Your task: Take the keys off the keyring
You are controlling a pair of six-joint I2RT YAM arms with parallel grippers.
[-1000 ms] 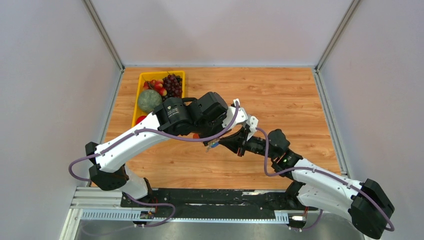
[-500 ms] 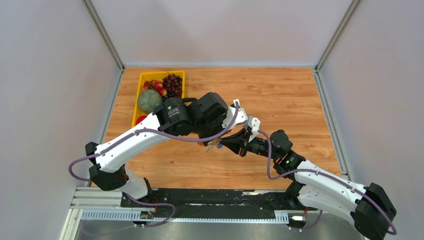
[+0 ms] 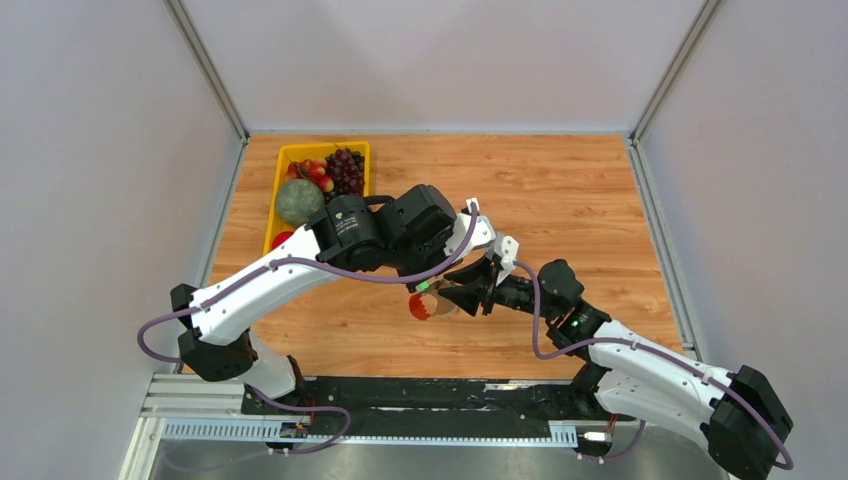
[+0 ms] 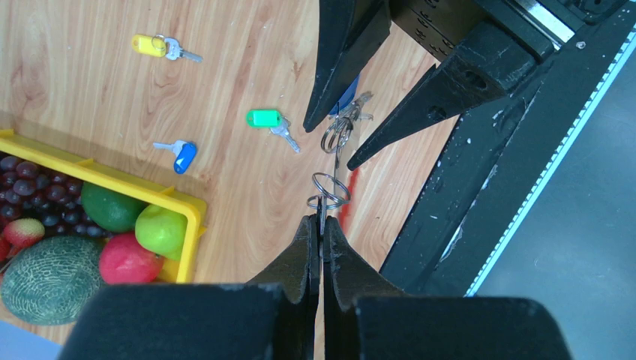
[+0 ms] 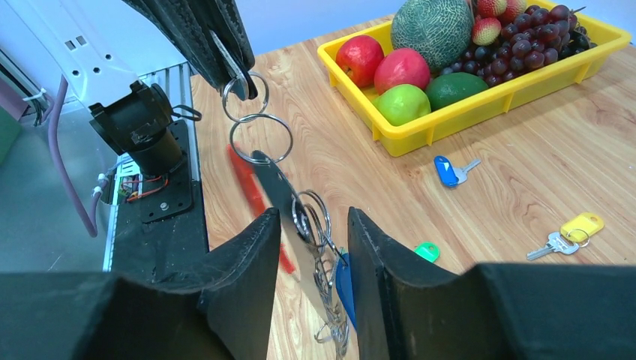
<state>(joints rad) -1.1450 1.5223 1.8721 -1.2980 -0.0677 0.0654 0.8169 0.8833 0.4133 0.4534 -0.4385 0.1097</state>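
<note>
My left gripper (image 4: 320, 219) is shut on a silver ring (image 4: 328, 199) and holds it in the air. From that ring hangs the keyring: a second ring (image 5: 260, 139), the grey holder (image 5: 281, 195) with its red band (image 5: 251, 180), and wire loops with a blue key (image 5: 345, 289). My right gripper (image 5: 313, 217) is open, with the holder's loops and the blue key between its fingers. In the top view the red band (image 3: 420, 305) hangs below the left gripper (image 3: 425, 285). A yellow key (image 4: 154, 46), a green key (image 4: 266, 120) and a blue key (image 4: 180, 156) lie loose on the table.
A yellow fruit tray (image 3: 283, 155) with melon, grapes and apples stands at the back left. The black rail (image 3: 400, 395) and the arm bases run along the near table edge. Grey walls enclose the table.
The keyring has dropped and swung so its red band now shows below the left gripper. The right gripper has shifted slightly left. The left arm has barely moved.
</note>
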